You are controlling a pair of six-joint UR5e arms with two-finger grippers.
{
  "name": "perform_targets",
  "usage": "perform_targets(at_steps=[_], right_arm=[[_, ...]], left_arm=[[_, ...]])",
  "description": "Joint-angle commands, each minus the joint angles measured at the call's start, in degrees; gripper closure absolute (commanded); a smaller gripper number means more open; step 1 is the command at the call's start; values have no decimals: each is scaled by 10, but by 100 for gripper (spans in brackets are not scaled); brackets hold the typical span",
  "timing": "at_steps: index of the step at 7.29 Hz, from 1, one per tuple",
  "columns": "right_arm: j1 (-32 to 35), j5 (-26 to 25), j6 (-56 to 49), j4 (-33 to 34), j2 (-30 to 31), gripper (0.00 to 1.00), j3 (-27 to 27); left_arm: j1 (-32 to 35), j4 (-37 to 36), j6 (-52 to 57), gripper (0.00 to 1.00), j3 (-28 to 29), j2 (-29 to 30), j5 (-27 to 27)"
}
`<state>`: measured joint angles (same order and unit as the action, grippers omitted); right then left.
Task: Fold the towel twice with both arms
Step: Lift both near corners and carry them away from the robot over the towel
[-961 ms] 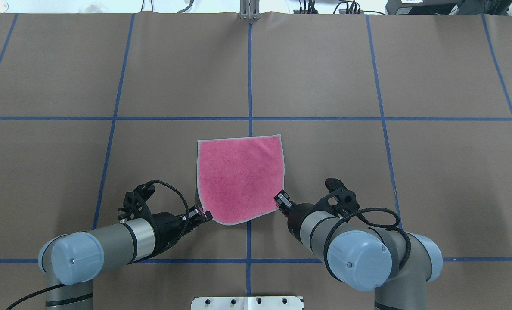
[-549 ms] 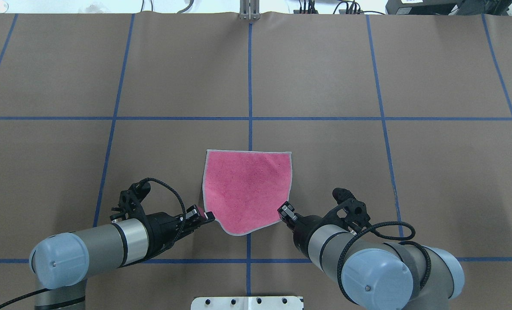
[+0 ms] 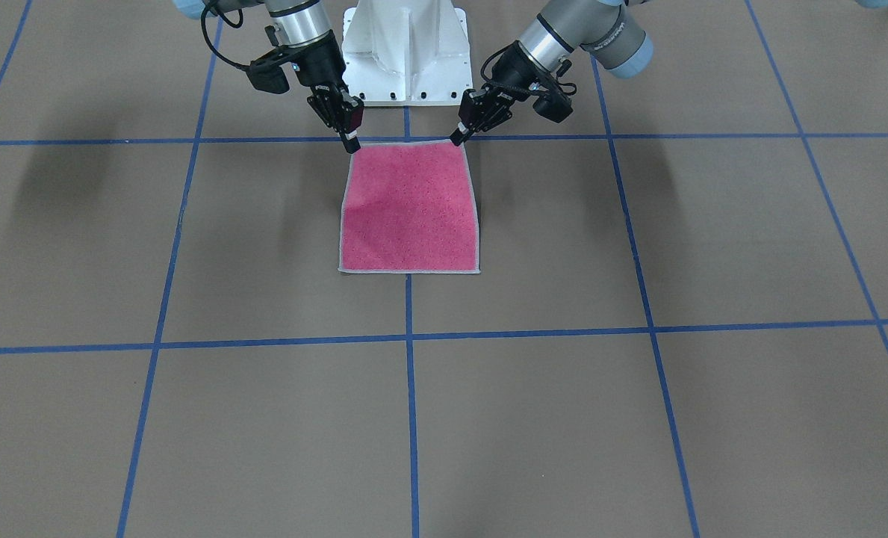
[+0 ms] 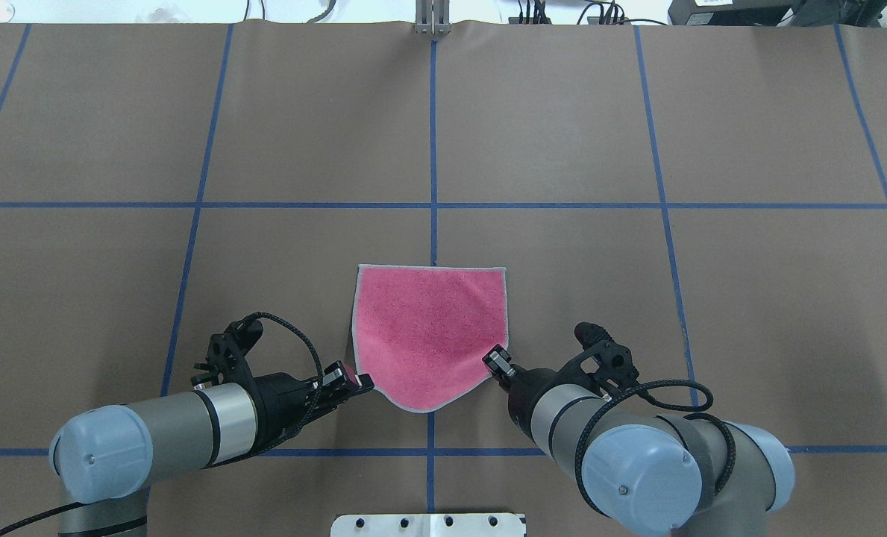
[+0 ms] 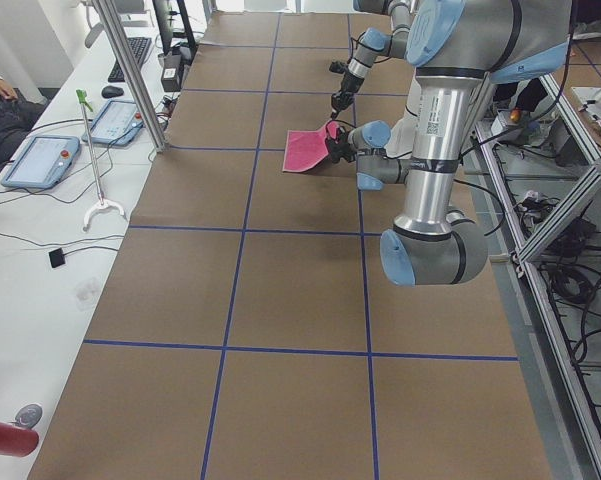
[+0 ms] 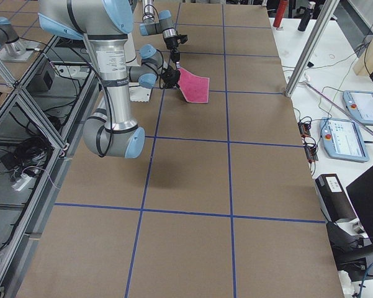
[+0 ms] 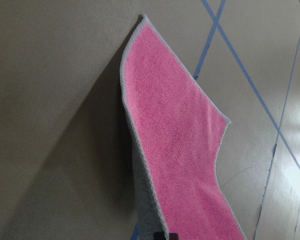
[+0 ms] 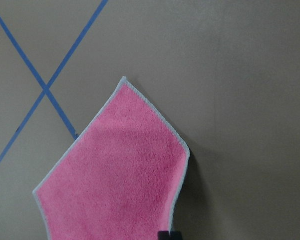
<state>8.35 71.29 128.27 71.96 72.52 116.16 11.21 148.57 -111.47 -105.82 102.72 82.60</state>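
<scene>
Dragged nearer the robot over the last second, seen overhead: towel (image 4: 432,328), pink face up, far edge flat on the brown table (image 4: 637,298), near edge sagging between left gripper (image 4: 361,384) and right gripper (image 4: 497,361), each pinching one near corner. Front view: those two corners lifted, opposite edge resting on the table. Wrist views: pink cloth rising to each pinch, grey underside glimpsed at left. Neither fold made yet; both judged to remain.

Room on tbl (image 4: 562,112) beyond towel (image 4: 430,328)
</scene>
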Motion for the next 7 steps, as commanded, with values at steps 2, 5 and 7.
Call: perform_targets(at_steps=[2, 5, 7], right_arm=[[41, 2, -8, -3, -4, 100, -19], [54, 3, -9, -2, -29, 100, -43], [57, 2, -9, -2, -34, 100, -59]], left_arm=[[8, 0, 3, 100, 27, 11, 0], [42, -36, 3, 100, 28, 42, 3], [55, -36, 3, 100, 27, 42, 4]])
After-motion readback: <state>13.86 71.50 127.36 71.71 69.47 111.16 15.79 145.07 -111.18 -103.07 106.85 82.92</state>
